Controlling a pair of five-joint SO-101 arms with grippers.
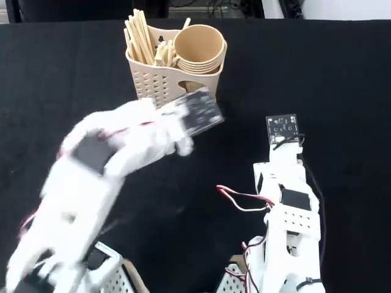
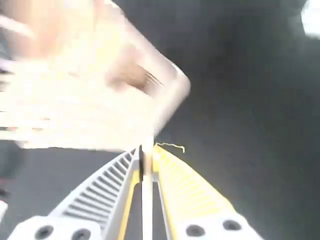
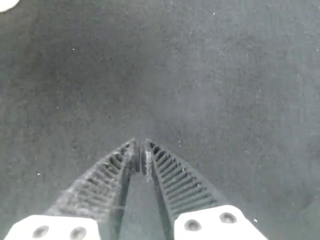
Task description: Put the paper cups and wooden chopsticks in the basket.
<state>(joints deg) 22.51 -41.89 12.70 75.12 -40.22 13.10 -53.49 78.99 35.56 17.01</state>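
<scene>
A beige slotted basket (image 1: 160, 82) stands at the back of the black table. In it are a bundle of wooden chopsticks (image 1: 139, 38) on one side and a stack of paper cups (image 1: 198, 46) on the other. My left arm (image 1: 116, 152) stretches toward the basket's front wall, and its wrist sits just in front of it. In the left wrist view the left gripper (image 2: 146, 152) is nearly shut with a thin object between the fingers, and the basket (image 2: 85, 95) looms blurred just past the tips. My right gripper (image 3: 140, 156) is shut and empty over bare black cloth.
The right arm (image 1: 287, 201) lies at the front right, pointing away from me, well apart from the basket. Black cloth (image 1: 342, 91) covers the whole table. Red and white cables (image 1: 241, 198) hang beside the right arm.
</scene>
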